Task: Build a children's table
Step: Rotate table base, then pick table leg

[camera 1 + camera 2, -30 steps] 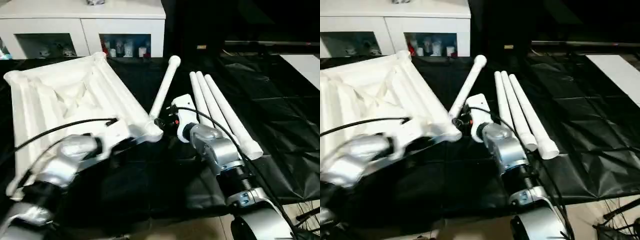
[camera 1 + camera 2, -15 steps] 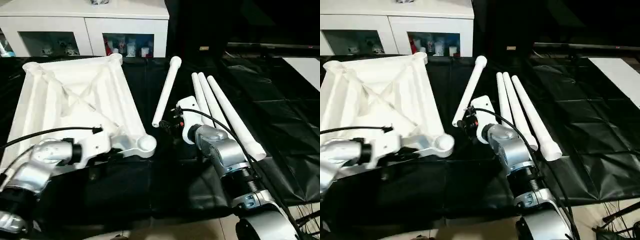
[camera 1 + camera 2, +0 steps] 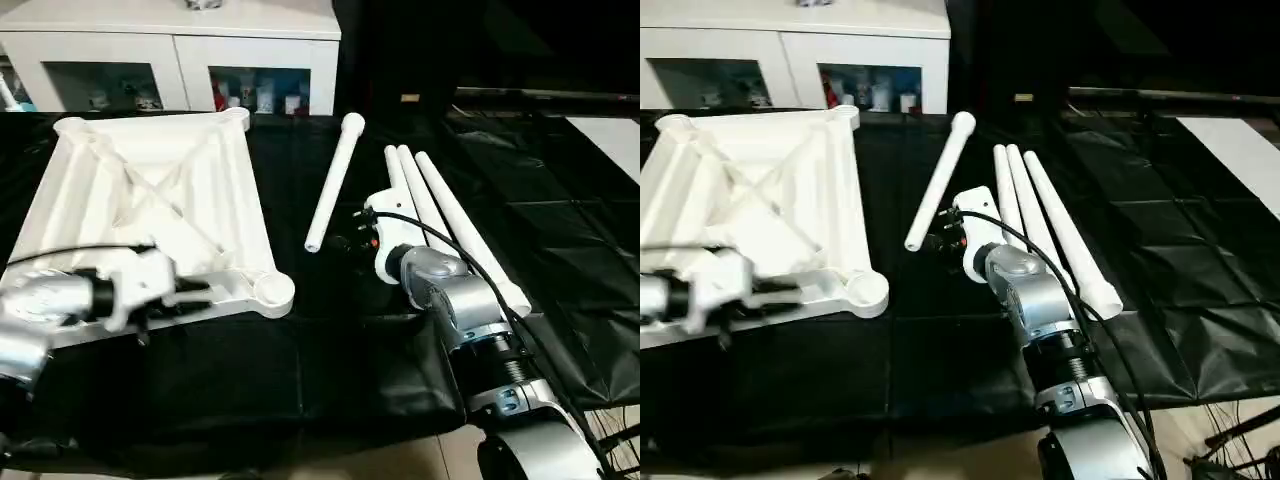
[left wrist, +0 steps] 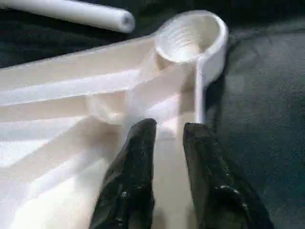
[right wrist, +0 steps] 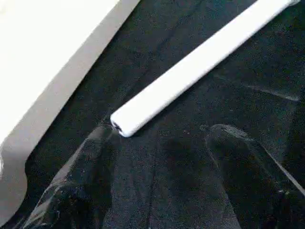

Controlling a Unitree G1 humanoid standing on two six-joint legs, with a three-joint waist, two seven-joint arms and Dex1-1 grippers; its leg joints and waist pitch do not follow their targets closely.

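Table top: the white plastic rectangular table top (image 3: 150, 215) lies ribbed underside up on the left of the black-draped bench (image 3: 330, 370), its round corner socket (image 4: 190, 36) nearest the robot.
Left hand: left hand (image 4: 167, 131) over the near rim beside that socket, black fingers (image 4: 138, 157) a narrow gap apart, gripping nothing.
Single leg: one long tapered white tube leg (image 3: 334, 182) lies alone on the cloth, just right of the top.
Right hand: right hand (image 5: 157, 143) spread wide, empty, just short of that leg's near end.
Other legs: three white tube legs (image 3: 440, 220) lie side by side, further right.
Background: white cabinet with glass doors (image 3: 180, 50).
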